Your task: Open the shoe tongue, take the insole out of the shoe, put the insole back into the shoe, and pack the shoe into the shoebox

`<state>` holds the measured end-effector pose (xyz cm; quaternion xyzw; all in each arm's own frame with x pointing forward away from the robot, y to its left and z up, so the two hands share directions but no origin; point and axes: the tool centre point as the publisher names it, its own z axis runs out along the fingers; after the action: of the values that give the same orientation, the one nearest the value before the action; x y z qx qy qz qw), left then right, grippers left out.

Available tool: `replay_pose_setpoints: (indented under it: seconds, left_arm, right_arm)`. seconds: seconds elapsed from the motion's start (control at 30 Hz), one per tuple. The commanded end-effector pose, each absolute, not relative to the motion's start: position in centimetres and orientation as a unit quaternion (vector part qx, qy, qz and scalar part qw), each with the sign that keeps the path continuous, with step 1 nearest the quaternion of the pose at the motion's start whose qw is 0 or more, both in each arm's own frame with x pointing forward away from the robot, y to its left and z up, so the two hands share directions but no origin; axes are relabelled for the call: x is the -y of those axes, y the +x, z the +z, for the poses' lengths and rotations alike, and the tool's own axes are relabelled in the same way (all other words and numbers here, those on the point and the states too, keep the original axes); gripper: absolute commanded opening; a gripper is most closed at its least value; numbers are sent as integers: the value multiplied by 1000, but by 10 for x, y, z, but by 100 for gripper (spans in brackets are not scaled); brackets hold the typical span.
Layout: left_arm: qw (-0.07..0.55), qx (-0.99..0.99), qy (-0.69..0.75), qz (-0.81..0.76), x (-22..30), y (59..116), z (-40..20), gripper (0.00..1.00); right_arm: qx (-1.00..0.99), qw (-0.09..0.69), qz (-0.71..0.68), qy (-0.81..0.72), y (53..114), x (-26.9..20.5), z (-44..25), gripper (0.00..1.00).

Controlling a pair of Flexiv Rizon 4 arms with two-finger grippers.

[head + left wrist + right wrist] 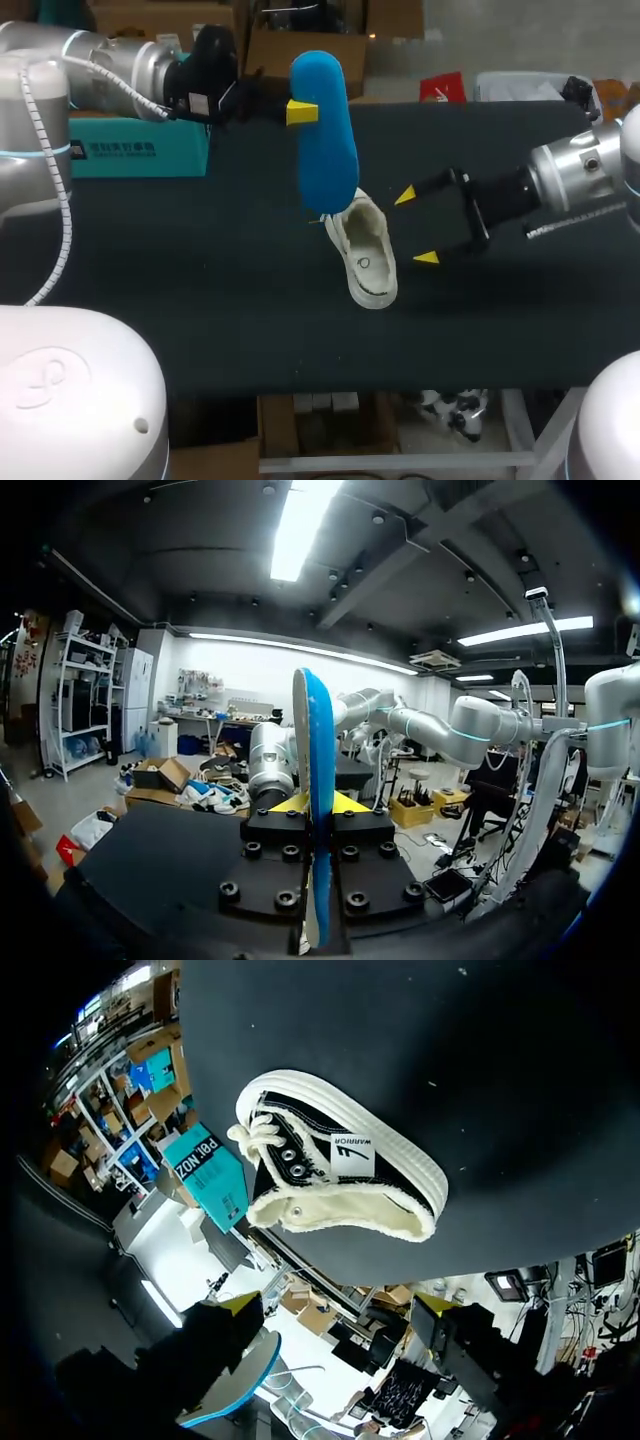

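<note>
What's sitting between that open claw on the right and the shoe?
Nothing: the head view shows only bare table between the right gripper and the shoe.

Insole [325, 130] is bright blue, shoe [366, 250] is cream with black canvas sides, shoebox [130, 155] teal, table [200, 260] just plain black.

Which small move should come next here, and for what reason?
Probably the left gripper should lower the blue insole toward the opening of the shoe. The insole is out, clamped upright in that gripper above the table, and the shoe lies by its lower end; the right gripper is open beside the shoe.
</note>
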<state>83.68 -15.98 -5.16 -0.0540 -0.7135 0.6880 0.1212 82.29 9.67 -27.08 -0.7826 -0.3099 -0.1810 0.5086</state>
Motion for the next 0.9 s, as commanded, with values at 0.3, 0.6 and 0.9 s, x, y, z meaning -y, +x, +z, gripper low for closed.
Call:
replay_pose_setpoints:
  seconds: [0.3, 0.6, 0.9]
  left_arm:
    - [105, 719, -92, 681, 165, 824, -68, 0]
    - [61, 726, -155, 667, 179, 809, -103, 0]
    - [-15, 735, -201, 648, 198, 790, -135, 0]
  right_arm:
    - [315, 524, -183, -770, 824, -102, -278, 100]
    - [315, 531, -174, -767, 826, -106, -275, 100]
    - [308, 547, -166, -760, 826, -111, -277, 100]
